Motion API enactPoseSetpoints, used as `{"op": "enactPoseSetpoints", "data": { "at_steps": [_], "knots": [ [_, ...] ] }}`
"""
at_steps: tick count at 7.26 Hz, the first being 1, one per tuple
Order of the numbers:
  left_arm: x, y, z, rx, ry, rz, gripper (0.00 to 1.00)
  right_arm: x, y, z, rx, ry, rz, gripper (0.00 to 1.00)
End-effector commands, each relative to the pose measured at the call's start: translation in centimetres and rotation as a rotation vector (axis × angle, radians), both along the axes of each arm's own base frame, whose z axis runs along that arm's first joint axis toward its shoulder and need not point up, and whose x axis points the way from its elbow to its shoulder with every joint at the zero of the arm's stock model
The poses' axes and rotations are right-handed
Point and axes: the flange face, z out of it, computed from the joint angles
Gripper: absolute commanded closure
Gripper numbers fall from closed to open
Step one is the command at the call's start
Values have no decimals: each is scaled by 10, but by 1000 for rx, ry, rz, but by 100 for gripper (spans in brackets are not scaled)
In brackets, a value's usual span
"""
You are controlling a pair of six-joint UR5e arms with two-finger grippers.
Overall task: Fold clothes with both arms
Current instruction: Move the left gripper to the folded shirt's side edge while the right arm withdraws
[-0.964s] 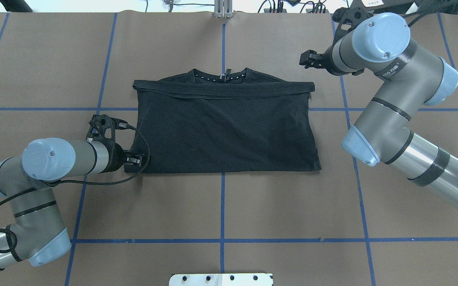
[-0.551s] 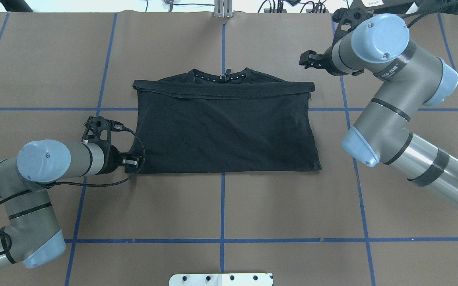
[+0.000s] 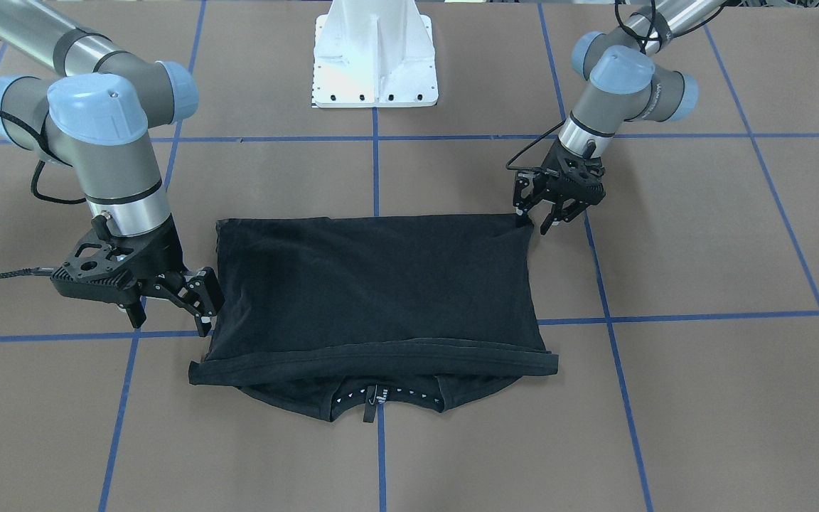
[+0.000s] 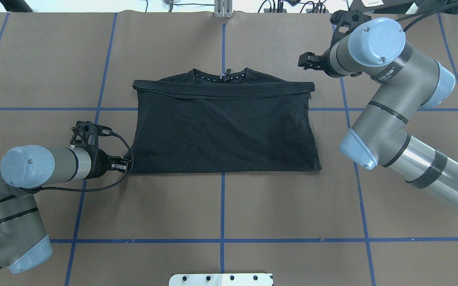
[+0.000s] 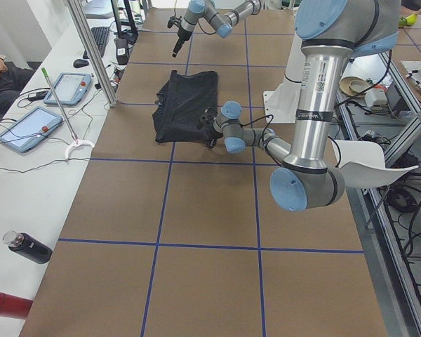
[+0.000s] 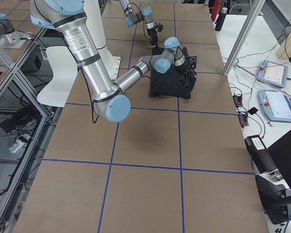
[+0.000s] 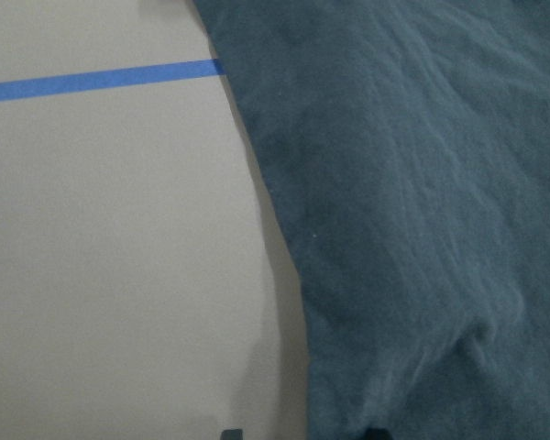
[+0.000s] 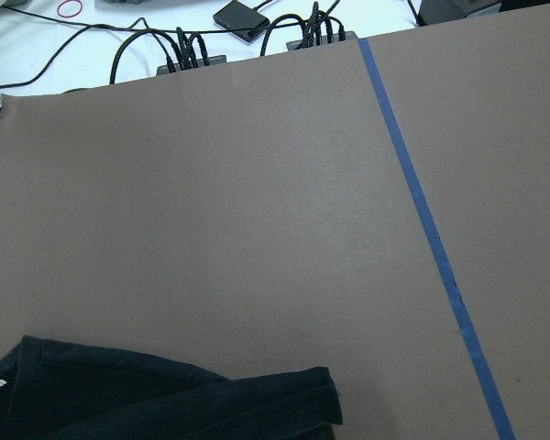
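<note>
So the black T-shirt [image 4: 223, 131] is lying flat mid-bench, folded over into a rough trapezoid, wider on the robot's side. The fabric looks soft and matte, with a few shallow wrinkles across the top layer. A thicker hem band [image 4: 223, 89] runs straight along the far edge, and the ribbed collar [image 4: 221, 75] pokes out just past it with a row of tiny white marks inside the neck.

The bench [image 4: 292, 206] is covered in smooth brown paper, split into big squares by blue tape [image 4: 222, 206].

The left tool [image 4: 127, 165] sits low at the shirt's near left corner, fingers half open. In the wrist view one tip is over the cloth and the other over bare paper, so it's not gripping anything. The right tool [image 3: 208, 304] hangs off the shirt's right side, near the far corner. Its fingers are spread, with nothing between them, and its wrist view only catches that folded corner from above.

The white pedestal base [image 3: 375, 57] stands behind the shirt, well apart from it. Nothing lies on top of the shirt.
</note>
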Motion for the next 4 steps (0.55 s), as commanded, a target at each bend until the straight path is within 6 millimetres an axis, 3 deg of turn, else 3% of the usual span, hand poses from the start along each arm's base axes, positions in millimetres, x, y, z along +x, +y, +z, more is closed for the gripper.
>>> {"op": "enactPoseSetpoints", "data": {
  "at_steps": [1, 3, 4],
  "knots": [
    [-1, 2, -4, 0, 12, 0, 68, 0, 0, 0, 0, 0, 0, 0],
    [6, 10, -4, -2, 11, 17, 74, -1, 0, 0, 0, 0, -1, 0],
    [9, 15, -7, 1, 18, 27, 92, -1, 0, 1, 0, 2, -2, 0]
  ]
}}
